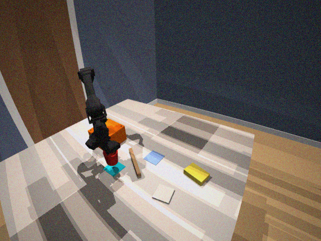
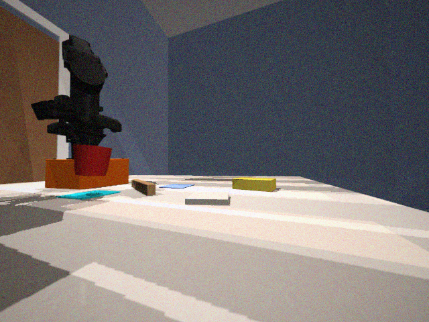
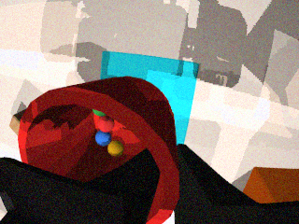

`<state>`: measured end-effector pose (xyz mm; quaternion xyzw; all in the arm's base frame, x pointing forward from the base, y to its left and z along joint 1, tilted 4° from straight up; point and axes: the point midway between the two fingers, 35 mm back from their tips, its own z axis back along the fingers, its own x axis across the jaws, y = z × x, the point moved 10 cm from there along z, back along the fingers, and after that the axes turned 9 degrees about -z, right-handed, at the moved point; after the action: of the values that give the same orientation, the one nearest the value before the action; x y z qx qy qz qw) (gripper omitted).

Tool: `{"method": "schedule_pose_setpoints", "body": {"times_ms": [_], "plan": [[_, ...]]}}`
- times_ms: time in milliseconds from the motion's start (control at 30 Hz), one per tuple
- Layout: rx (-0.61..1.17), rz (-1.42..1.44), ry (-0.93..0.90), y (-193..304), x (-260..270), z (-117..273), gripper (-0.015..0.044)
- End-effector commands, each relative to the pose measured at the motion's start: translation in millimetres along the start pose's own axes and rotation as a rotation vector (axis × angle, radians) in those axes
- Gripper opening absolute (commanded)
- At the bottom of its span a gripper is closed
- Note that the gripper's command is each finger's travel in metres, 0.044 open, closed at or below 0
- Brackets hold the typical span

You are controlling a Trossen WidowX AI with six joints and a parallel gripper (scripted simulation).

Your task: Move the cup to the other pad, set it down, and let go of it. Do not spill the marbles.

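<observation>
The red cup (image 1: 111, 158) (image 2: 92, 161) (image 3: 135, 91) is upright in the air, a little above the cyan pad (image 1: 119, 166) (image 2: 104, 193) (image 3: 181, 100). My gripper (image 1: 110, 149) (image 2: 89, 141) (image 3: 170, 149) is shut on the cup's wall, one finger inside and one outside. Several marbles lie inside the cup, among them a blue marble (image 3: 103, 138) and a yellow marble (image 3: 115, 148). The blue pad (image 1: 154, 157) (image 2: 177, 186) lies bare beyond the wooden strip. The cup's underside is hidden in the wrist view.
A wooden strip (image 1: 134, 163) (image 2: 143, 187) lies between the pads. An orange box (image 1: 118, 133) (image 2: 119, 173) (image 3: 276, 184) stands behind the cup. A yellow block (image 1: 196, 174) (image 2: 253, 184) and a flat whitish tile (image 1: 163, 193) (image 2: 207, 199) lie farther right.
</observation>
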<state>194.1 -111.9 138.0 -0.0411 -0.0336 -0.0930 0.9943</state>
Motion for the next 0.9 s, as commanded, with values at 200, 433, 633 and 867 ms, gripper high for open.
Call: {"method": "schedule_pose_setpoints", "body": {"times_ms": [200, 433, 633, 867], "plan": [[0.010, 0.004, 0.016, 0, -3, -19, 0.0000], [0.010, 0.004, 0.016, 0, -4, -29, 0.0000], [0.010, 0.004, 0.016, 0, -5, -38, 0.0000], [0.010, 0.004, 0.016, 0, -6, -42, 0.0000]]}}
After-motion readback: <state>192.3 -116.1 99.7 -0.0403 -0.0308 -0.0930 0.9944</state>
